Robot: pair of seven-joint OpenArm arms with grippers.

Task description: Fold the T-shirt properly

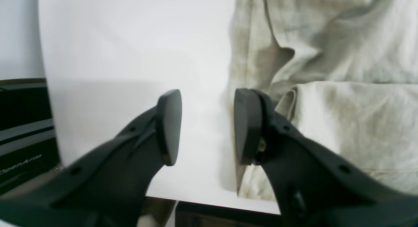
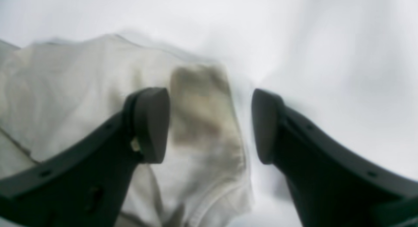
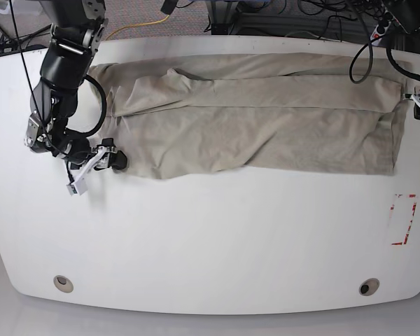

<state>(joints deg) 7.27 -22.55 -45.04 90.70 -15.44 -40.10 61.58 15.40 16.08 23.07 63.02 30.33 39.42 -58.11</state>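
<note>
Lying btwn both open hands, T-shirt [image 3: 252,119] edges touch neither.

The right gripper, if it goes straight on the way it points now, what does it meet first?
Probably the T-shirt. In the right wrist view the right gripper is open, and the shirt's folded corner lies between its fingers, straight ahead. Depth is unclear, so the white table beside the edge could come first.

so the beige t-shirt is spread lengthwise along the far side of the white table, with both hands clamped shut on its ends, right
Not quite. The T-shirt does lie lengthwise along the far side of the white table, but both hands are open and hold nothing: the left hand in the left wrist view, the right hand in the right wrist view.
</note>
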